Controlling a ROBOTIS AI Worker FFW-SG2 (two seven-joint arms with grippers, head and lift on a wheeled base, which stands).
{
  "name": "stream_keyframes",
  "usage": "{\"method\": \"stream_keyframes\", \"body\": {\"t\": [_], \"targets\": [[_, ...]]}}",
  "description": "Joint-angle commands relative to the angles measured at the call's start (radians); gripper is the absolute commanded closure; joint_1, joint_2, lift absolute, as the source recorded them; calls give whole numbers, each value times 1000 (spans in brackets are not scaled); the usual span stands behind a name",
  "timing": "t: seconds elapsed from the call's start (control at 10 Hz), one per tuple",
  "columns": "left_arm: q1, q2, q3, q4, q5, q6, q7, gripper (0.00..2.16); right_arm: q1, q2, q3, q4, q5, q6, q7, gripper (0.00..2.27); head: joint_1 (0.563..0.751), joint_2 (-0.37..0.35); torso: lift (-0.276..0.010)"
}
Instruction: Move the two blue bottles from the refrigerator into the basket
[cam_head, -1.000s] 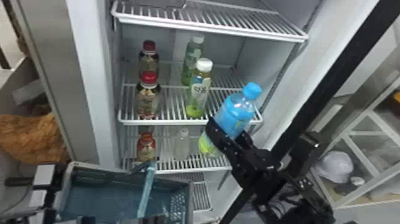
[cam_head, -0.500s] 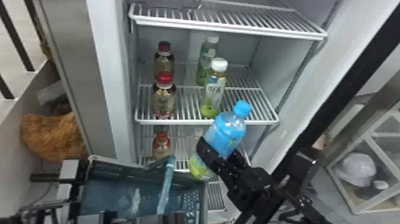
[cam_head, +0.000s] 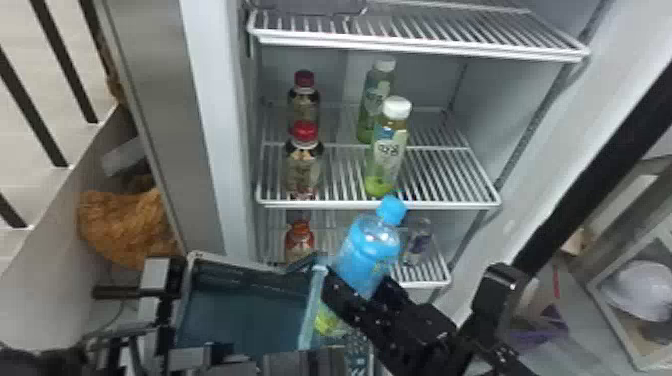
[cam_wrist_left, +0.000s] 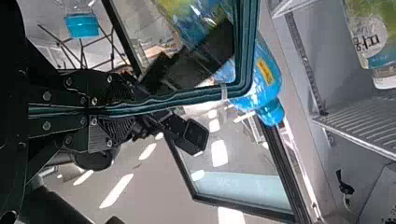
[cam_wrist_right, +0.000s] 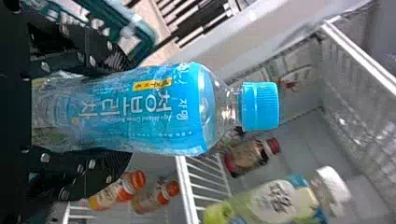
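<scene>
A blue bottle (cam_head: 367, 250), capped and clear at the shoulder, leans cap-up between the right gripper's (cam_head: 357, 291) fingers. The open teal basket (cam_head: 240, 320) is just beside that gripper, on its left.

Basket (cam_head: 245, 312) before the refrigerator (cam_head: 212, 125), bottle (cam_head: 367, 255) toward its right side, four bottles (cam_head: 390, 155) on the middle shelf (cam_head: 440, 204)

Korean lettering (cam_wrist_right: 163, 101): blue bottle (cam_wrist_right: 154, 128), green bottle (cam_wrist_right: 275, 200)

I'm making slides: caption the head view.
Right gripper holds a tilted blue bottle near the basket, before an open refrigerator.
</scene>
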Motion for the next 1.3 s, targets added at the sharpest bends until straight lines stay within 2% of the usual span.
{"method": "stream_keyframes", "body": {"t": [0.0,0.2,0.4,0.6,0.9,1.2], "targets": [[-1,-2,-3,-8,17,-9,0,1199,-11,0,6,19,-1,0,6,389,695,-122,0],[9,-2,3,-15,19,-12,0,1199,2,9,-12,19,1,-45,6,280,695,-119,0],[14,-2,14,-22,17,-12,-2,1199,36,30,-58,5,18,-123,6,279,695,-135,0],[33,-5,31,-27,16,-12,0,1199,100,47,-115,2,28,-251,6,280,695,-186,0],[48,-8,46,-32,9,-12,0,1199,203,84,-183,-37,35,-344,6,280,695,-266,0],[51,-9,51,-32,8,-9,0,1199,298,90,-223,-47,38,-511,6,280,695,-331,0]]}}
